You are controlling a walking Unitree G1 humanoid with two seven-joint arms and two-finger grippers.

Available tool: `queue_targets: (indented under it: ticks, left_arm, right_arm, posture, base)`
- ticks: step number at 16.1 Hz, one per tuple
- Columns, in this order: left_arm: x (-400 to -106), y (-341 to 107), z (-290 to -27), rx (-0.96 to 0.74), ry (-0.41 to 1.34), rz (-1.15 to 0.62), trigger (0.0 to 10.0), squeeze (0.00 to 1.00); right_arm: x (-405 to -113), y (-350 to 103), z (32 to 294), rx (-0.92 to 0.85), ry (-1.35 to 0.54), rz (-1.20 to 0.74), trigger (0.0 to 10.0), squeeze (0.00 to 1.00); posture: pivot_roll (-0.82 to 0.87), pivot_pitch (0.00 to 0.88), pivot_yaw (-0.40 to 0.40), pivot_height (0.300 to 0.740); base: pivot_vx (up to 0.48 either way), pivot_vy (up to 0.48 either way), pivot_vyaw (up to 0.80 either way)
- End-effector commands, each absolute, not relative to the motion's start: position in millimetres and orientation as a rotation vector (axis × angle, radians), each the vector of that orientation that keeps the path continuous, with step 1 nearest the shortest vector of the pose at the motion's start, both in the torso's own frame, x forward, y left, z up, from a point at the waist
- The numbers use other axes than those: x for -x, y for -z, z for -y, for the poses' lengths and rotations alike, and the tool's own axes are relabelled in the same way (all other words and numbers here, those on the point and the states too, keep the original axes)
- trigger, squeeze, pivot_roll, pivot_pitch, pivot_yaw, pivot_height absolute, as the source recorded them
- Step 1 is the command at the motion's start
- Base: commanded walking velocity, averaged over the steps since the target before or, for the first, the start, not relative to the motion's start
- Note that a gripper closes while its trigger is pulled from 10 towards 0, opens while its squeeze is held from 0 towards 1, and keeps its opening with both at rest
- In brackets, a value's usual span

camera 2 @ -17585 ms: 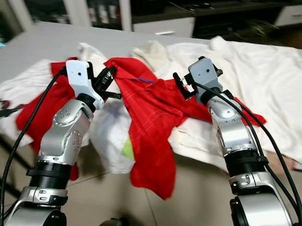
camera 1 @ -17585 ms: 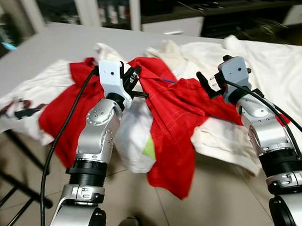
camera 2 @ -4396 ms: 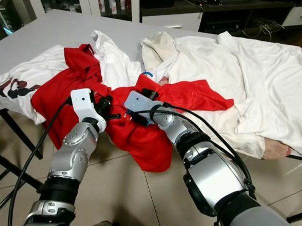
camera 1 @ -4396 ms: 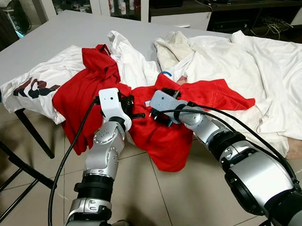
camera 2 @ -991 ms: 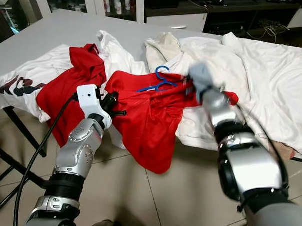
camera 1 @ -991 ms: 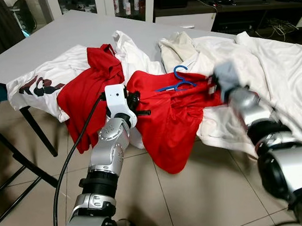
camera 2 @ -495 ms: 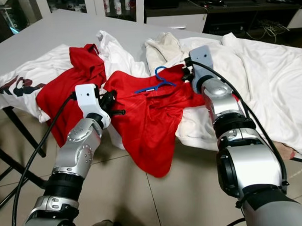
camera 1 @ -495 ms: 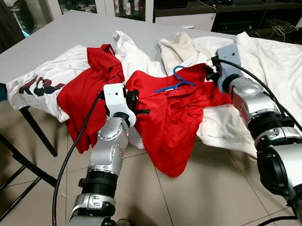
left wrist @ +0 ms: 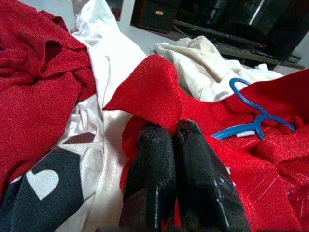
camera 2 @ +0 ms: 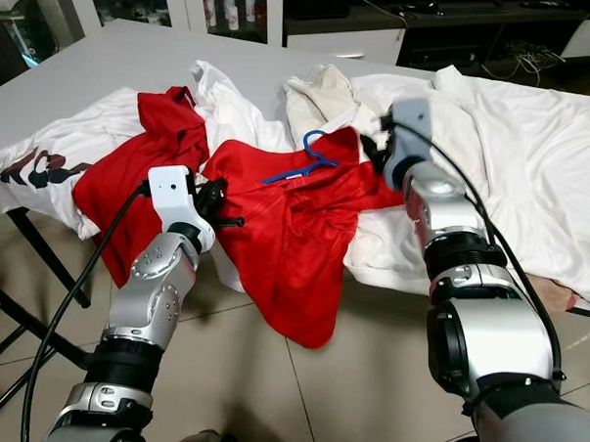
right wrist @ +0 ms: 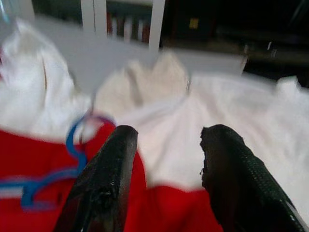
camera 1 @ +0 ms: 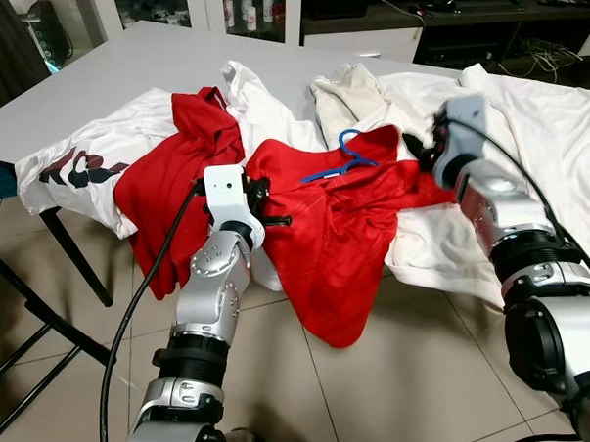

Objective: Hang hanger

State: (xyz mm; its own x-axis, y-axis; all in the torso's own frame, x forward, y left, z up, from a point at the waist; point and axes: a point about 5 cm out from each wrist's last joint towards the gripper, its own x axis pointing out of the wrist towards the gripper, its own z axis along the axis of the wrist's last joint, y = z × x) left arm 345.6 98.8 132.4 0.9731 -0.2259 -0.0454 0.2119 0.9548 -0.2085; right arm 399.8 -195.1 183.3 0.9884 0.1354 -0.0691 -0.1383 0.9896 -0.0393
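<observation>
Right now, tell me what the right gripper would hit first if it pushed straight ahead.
Probably the cream-white clothes heaped just beyond the red shirt; the right gripper is open, the blue hanger lies off to one side. Blur makes depth uncertain.

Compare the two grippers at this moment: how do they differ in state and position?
The left gripper is shut on the red shirt near its collar; the right gripper is open and holds nothing. The left sits at the table edge, the right beside the blue hanger. Both have black fingers.
</observation>
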Motion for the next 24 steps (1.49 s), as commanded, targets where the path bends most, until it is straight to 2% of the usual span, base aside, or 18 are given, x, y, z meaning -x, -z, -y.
queue_targets:
  ticks: [1, 5, 9, 13, 15, 20, 24]
  left_arm:
    - [-345.8, -135.1, -94.0, 0.186, 0.243, -0.055, 10.0, 0.0]
    - [-346.7, -138.8, -92.5, 0.17, 0.247, -0.026, 10.0, 0.0]
    - [-346.0, -141.6, -92.4, 0.073, 0.256, 0.017, 10.0, 0.0]
    - [-345.0, -142.1, -89.3, 0.008, 0.283, 0.037, 10.0, 0.0]
    - [-346.5, -143.2, -88.9, -0.007, 0.288, 0.041, 10.0, 0.0]
    - [-345.9, -142.5, -92.0, -0.009, 0.278, 0.039, 10.0, 0.0]
    - [-346.1, -142.3, -93.1, -0.005, 0.274, 0.036, 10.0, 0.0]
  right_arm:
    - [-399.1, -191.9, 195.1, 0.024, -0.131, 0.001, 10.0, 0.0]
    - [-388.3, -185.4, 171.7, 0.04, -0.274, 0.059, 10.0, 0.0]
    - [-377.4, -174.0, 180.8, 0.004, -0.247, 0.049, 10.0, 0.0]
    - [-368.0, -164.7, 170.9, 0.105, -0.376, 0.025, 10.0, 0.0]
    - [-369.1, -161.8, 162.0, 0.166, -0.419, 0.011, 10.0, 0.0]
    - [-375.2, -164.5, 140.7, 0.19, -0.474, 0.007, 10.0, 0.0]
    - [-376.7, -163.9, 141.3, 0.193, -0.464, 0.0, 10.0, 0.0]
  posture:
    - [0.08, 0.005, -0.038, 0.74]
    - [0.08, 0.0, -0.037, 0.74]
    - [0.08, 0.002, -0.033, 0.74]
    - [0.07, 0.009, -0.025, 0.74]
    - [0.07, 0.012, -0.023, 0.74]
    - [0.09, 0.013, -0.023, 0.74]
    - [0.08, 0.013, -0.021, 0.74]
  base:
    - [0.0, 0.0, 0.0]
    - [0.0, 0.0, 0.0]
    - [0.0, 0.0, 0.56]
    - [0.0, 0.0, 0.0]
    - [0.0, 0.0, 0.0]
    - [0.0, 0.0, 0.0]
    - [0.0, 0.0, 0.0]
